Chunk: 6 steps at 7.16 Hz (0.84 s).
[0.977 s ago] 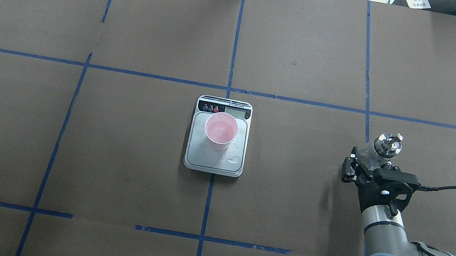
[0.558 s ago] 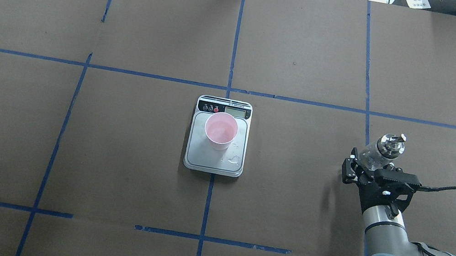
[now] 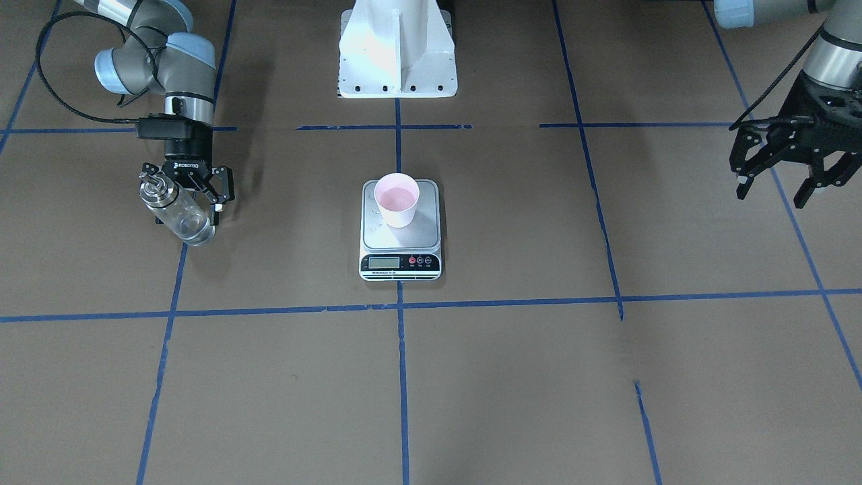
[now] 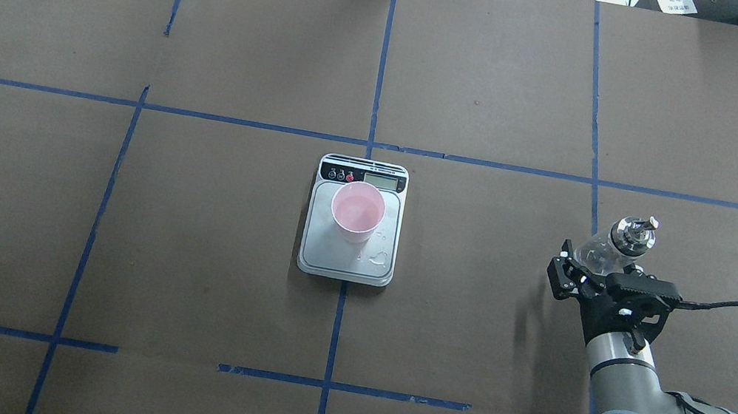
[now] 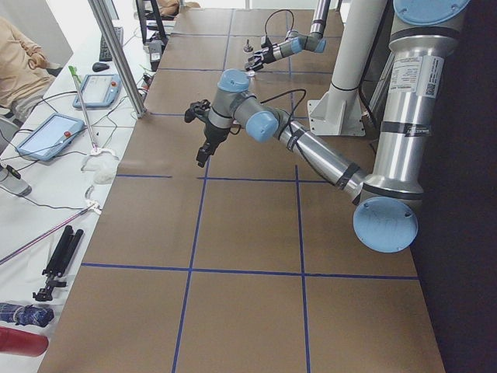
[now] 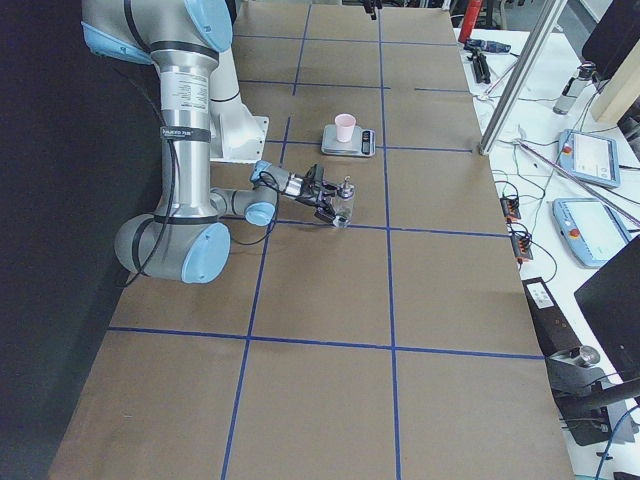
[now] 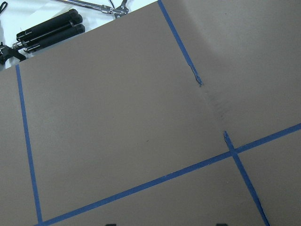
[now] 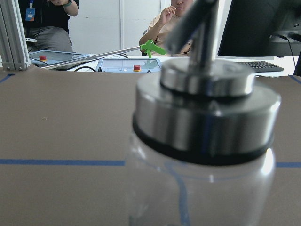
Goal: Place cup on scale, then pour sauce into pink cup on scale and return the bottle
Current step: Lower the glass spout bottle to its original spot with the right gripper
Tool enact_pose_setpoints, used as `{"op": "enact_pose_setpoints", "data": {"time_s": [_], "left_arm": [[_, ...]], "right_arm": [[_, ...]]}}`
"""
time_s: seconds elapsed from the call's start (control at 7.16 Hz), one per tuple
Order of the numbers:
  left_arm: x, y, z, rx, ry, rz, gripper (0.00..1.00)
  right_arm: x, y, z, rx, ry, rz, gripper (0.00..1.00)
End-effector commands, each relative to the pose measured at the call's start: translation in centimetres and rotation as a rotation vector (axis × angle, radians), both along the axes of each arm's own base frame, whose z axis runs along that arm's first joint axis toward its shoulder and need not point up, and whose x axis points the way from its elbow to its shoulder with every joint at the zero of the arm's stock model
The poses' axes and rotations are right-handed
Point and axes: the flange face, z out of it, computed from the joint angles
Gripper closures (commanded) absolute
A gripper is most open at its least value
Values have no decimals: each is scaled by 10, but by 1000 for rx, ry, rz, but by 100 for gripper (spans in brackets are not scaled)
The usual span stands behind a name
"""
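Note:
The pink cup [image 4: 357, 211] stands on the steel platform of the scale [image 4: 344, 263] at the table's middle; both also show in the front view, cup [image 3: 397, 199] and scale [image 3: 401, 264]. The clear glass bottle [image 4: 614, 244] with its silver cap stands upright on the table at the right, holding clear sauce. My right gripper [image 4: 591, 265] is open, its fingers spread on either side of the bottle [image 3: 176, 212] without pressing it. The bottle's cap fills the right wrist view [image 8: 204, 108]. My left gripper [image 3: 774, 192] is open and empty, high over the far left.
A few drops lie on the scale's platform [image 4: 375, 260]. The white robot base [image 3: 397, 54] stands at the table's near edge. Blue tape lines cross the brown paper. A black tripod [image 7: 47, 28] lies off the table's far edge. Operators sit beyond the table [image 8: 174, 19].
My right gripper's fingers have spread apart and let go of the bottle, which stays standing in place. The cup, the scale and the left arm have not moved.

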Motion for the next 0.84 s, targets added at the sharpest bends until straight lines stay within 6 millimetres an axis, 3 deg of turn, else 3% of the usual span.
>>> {"op": "enact_pose_setpoints", "data": {"time_s": [0.0, 0.42, 0.7], "left_arm": [[0, 0, -1, 1, 1, 0, 23], [0, 0, -1, 0, 1, -1, 23], [0, 0, 0, -3, 2, -1, 23]], "right_arm": [[7, 2, -2, 20, -31, 13, 0], [-5, 35, 1, 57, -15, -14, 0], [7, 56, 16, 69, -28, -46, 0]]}}
